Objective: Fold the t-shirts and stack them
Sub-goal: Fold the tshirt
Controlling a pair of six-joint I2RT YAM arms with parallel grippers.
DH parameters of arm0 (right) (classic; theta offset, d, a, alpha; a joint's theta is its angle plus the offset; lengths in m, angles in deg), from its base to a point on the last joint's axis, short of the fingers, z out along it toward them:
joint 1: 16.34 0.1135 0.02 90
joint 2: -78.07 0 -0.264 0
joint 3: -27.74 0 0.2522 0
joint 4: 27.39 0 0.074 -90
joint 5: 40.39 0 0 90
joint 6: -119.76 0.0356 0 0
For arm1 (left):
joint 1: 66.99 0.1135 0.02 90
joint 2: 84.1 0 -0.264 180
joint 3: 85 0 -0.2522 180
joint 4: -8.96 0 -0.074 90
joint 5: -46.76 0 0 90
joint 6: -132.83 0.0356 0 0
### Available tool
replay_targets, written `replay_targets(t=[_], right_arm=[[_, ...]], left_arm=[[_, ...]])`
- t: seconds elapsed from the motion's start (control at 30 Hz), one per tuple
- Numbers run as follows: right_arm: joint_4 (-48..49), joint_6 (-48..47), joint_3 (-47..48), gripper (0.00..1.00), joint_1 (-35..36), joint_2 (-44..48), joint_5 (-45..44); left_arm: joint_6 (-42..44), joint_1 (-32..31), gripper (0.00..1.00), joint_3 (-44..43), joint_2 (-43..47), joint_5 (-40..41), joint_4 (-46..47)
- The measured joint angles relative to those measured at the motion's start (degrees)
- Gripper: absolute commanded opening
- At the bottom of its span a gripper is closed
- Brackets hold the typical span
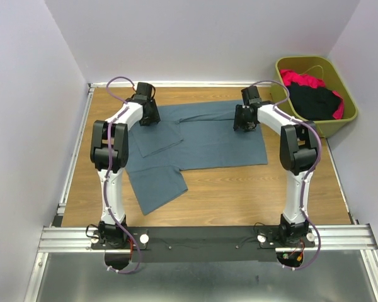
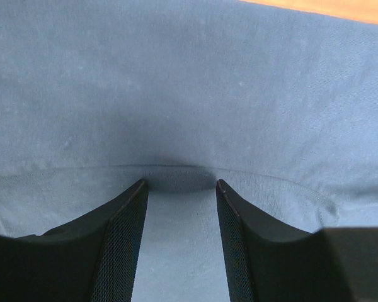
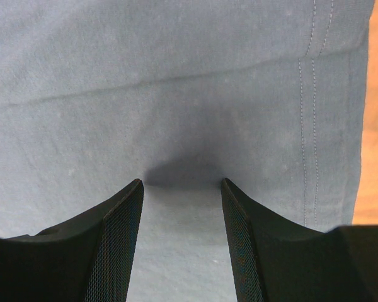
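Top external: soft slate-blue t-shirt (image 1: 214, 141) flat on woodgrain table (image 1: 239, 195)

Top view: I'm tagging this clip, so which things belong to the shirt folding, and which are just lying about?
Job: blue shirt.
Lying about: green bin holding the black and red ones; wooden table.

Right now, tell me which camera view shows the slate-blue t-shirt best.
The top external view: the slate-blue t-shirt lies spread on the table, nearly its whole outline visible. Each wrist view shows only a close patch of its cloth; the right one adds a stitched hem.
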Motion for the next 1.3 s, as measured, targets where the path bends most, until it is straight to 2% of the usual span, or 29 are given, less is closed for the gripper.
replay_targets(t=[0.23, 0.4, 0.5, 0.7, 0.83, 1.03, 1.13, 1.3], right_arm=[[0.3, -1.4, 5.2, 0.6, -0.2, -3.5, -2.2], [-0.1, -1.9, 5.1, 0.63, -0.3, -3.2, -2.0], [-0.6, -2.0, 1.9, 0.63, -0.3, -0.4, -1.5], [-1.7, -1.8, -8.3, 0.63, -0.3, 11.0, -1.3], [-2.2, -1.3, -14.6, 0.63, -0.3, 18.6, -1.2], [-2.3, -0.7, -20.6, 0.63, -0.3, 22.6, -0.6], [-2.5, -0.2, -21.9, 0.63, -0.3, 22.8, -0.5], [-2.5, 0.3, -23.5, 0.63, -0.3, 23.9, -0.5]], left_arm=[[0.1, 0.0, 0.56, -7.5, -4.3, -0.1, -2.1], [-0.1, 0.0, 0.56, -6.4, -2.1, 0.7, -3.3], [-0.4, 0.0, 0.57, -1.0, 4.3, 2.5, -3.7], [-2.2, 0.0, 0.57, 18.1, 26.4, 7.0, -2.5], [-4.8, 0.6, 0.57, 32.7, 37.6, 8.5, -1.5], [-7.8, 5.5, 0.57, 47.9, 42.4, 8.0, -2.1], [-8.5, 7.8, 0.57, 50.8, 44.0, 8.0, -1.9], [-8.5, 7.8, 0.56, 52.0, 44.4, 7.6, 0.2]])
